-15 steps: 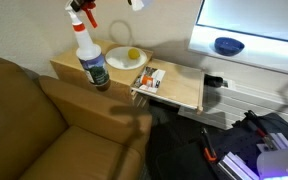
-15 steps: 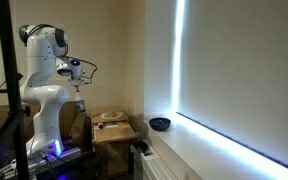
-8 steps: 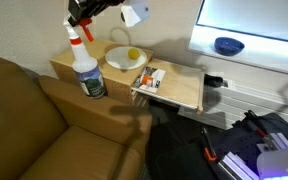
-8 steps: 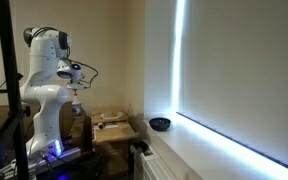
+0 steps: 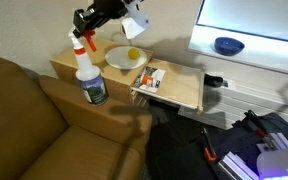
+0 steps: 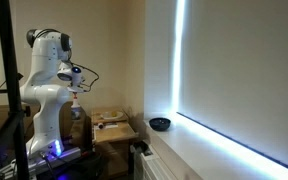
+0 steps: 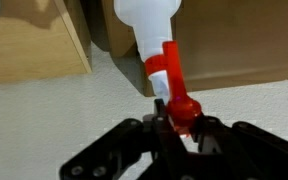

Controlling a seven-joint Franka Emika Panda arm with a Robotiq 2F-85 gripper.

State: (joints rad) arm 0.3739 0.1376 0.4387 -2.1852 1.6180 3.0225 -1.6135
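The big brown sofa point(image 5: 24, 110) sat beside the light wooden surface point(image 5: 179, 92), off to the left of a bright window point(image 5: 254, 20). The white plastic spray bottle with a red top point(image 5: 90, 78) hung in the air over the sofa's arm. It looked light, hard and a bit slippery, so its thin neck seemed best to hold. The black gripper point(image 7: 179, 118) was clamped on that red top.

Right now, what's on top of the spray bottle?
The end effector, shut on the red trigger head of the spray bottle. It covers the head's top, but the nozzle can still be seen.
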